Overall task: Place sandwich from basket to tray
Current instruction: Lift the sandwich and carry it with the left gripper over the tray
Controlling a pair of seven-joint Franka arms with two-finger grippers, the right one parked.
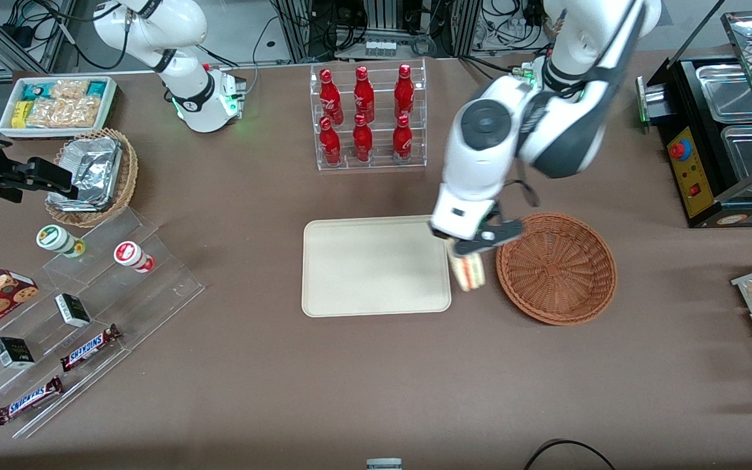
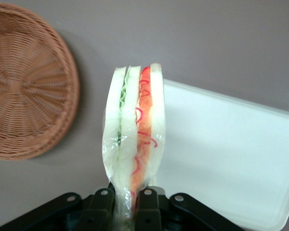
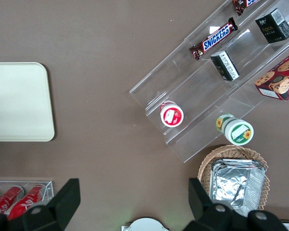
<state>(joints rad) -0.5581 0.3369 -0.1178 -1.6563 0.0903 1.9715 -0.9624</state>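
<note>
My gripper (image 1: 466, 249) (image 2: 128, 202) is shut on the wrapped sandwich (image 1: 469, 272) (image 2: 134, 130), a white bread wedge with green and orange-red layers. It hangs above the bare table, in the gap between the reddish-brown wicker basket (image 1: 556, 267) (image 2: 26, 86) and the cream tray (image 1: 376, 266) (image 2: 231, 154), close to the tray's rim. Nothing lies in the basket or on the tray.
A clear rack of red bottles (image 1: 367, 117) stands farther from the front camera than the tray. Toward the parked arm's end are a foil-lined basket (image 1: 92, 176), a white snack bin (image 1: 57, 104) and acrylic steps with snacks (image 1: 82, 313). A black food warmer (image 1: 719, 137) stands at the working arm's end.
</note>
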